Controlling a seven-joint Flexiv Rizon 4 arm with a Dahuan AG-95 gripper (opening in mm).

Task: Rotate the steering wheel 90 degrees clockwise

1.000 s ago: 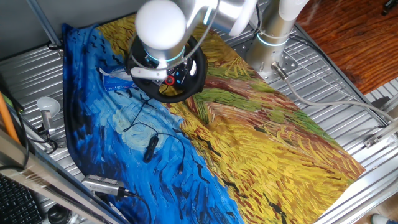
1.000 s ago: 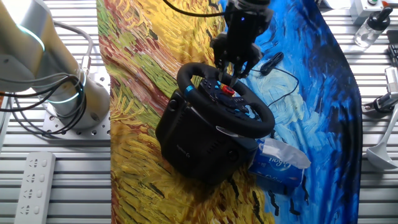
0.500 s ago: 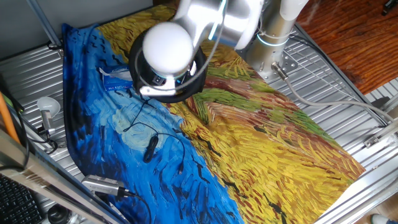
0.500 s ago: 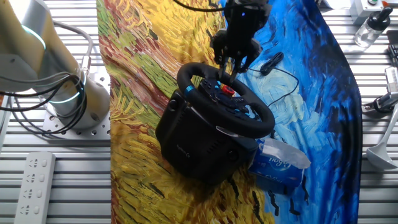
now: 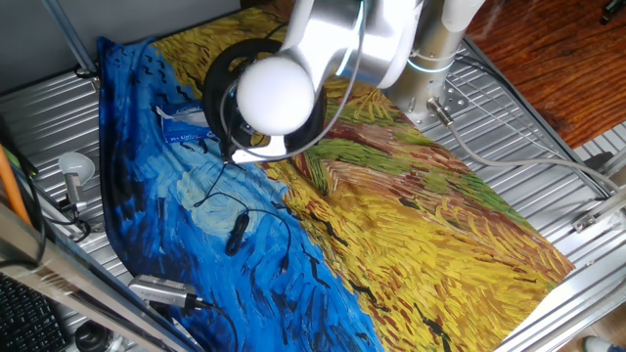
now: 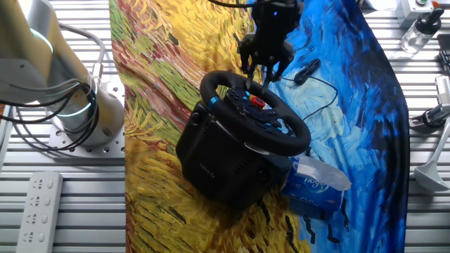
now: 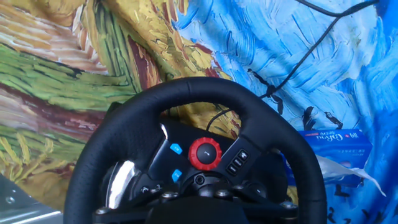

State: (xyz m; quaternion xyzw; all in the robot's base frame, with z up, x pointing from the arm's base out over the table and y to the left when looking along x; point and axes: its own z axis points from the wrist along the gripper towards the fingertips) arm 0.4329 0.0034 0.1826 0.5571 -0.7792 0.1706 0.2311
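The steering wheel (image 6: 256,112) is black with a thick rim, and it sits tilted on its black base (image 6: 214,158) on the painted cloth. Its hub carries a red knob (image 6: 259,102) and bluish buttons. My gripper (image 6: 261,74) hangs just above the wheel's far rim with its fingers nearly closed, and nothing is between them. In the hand view the steering wheel (image 7: 193,155) fills the lower frame, the red knob (image 7: 205,154) near its middle. In one fixed view my arm's white joint (image 5: 276,96) hides most of the steering wheel (image 5: 217,76).
A blue tissue packet (image 6: 313,186) lies against the base. A small black cabled device (image 6: 307,70) lies on the blue cloth beyond the wheel. The arm's base (image 6: 77,112) stands at the left, with a power strip (image 6: 39,200) in front of it. A bottle (image 6: 418,31) stands far right.
My gripper has lowered a little toward the wheel's rim, and the arm's white joint has swung right. The wheel does not appear to have turned.
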